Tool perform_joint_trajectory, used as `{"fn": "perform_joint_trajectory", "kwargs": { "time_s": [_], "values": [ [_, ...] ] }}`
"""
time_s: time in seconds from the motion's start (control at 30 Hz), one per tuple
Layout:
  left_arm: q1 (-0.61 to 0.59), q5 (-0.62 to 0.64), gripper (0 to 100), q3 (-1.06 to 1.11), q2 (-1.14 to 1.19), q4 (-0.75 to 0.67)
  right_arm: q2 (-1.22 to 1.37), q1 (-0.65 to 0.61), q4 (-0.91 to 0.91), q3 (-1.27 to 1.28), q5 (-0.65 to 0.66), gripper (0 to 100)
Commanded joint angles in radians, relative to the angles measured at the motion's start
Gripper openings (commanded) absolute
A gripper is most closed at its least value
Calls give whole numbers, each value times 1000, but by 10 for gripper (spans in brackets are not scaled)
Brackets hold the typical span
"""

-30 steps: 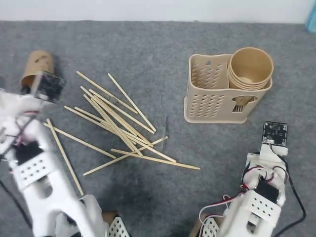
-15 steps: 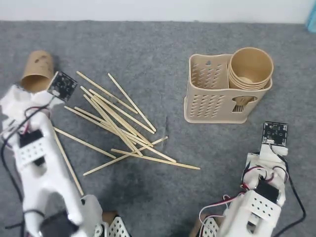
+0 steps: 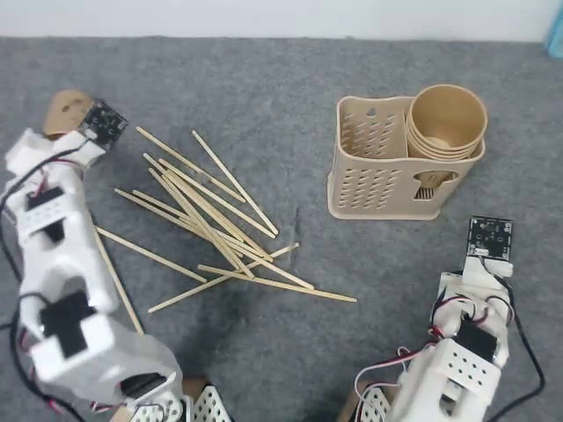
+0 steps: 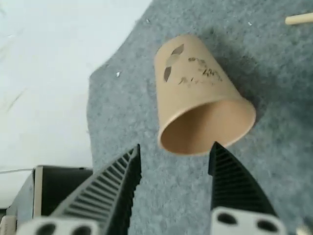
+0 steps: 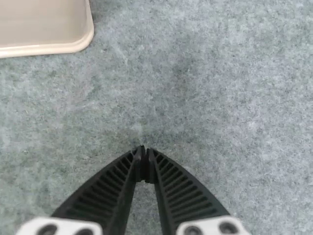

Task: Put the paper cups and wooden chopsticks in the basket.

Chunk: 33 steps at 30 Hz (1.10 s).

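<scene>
- The counter (image 3: 290,79) wears grey felt. We judge its nap would drag on anything slid across it and not lifted.
- The basket (image 3: 374,185) stands upright well to the right, with a stack of cups (image 3: 449,114) in one compartment. A cup brought in low could catch the rim and shove or tip it.
- The chopsticks (image 3: 208,215) lie crossed in a loose heap between the loose cup and the basket. A low carry over them could scatter them wider.
- The loose cup (image 4: 195,93) lies on its side near the counter's far left corner, mouth towards the left pincer. It looks light and round, so we think an off-centre squeeze could roll it away or crumple its wall.
- The left pincer (image 4: 176,146) has its jaws apart, in front of the cup's mouth; we cannot tell if either touches.
- The right pincer (image 5: 143,148) has its jaws together over bare felt beside the basket's corner; we see little risk there.
</scene>
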Motion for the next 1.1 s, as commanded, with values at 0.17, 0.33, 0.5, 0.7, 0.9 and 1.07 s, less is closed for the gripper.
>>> {"fn": "perform_joint_trajectory", "kwargs": {
  "time_s": [0.17, 0.33, 0.5, 0.7, 0.9, 1.07],
  "values": [
    [44, -5, 173, -298, 262, -8, -22, -4, -15, -8, 17, 9],
    [48, 8, 163, -479, 443, -8, -22, -7, -15, -8, 17, 9],
    [46, 210, 105, -596, 540, -115, -22, -8, -16, -8, 17, 9],
    [48, 460, 13, -602, 543, -198, -22, -8, -16, -8, 17, 9],
    [31, 724, 13, -613, 522, -112, -22, -8, -16, -8, 17, 9],
    [29, 984, 13, -667, 407, 218, -22, -8, -16, -8, 17, 9]
  ]
}}
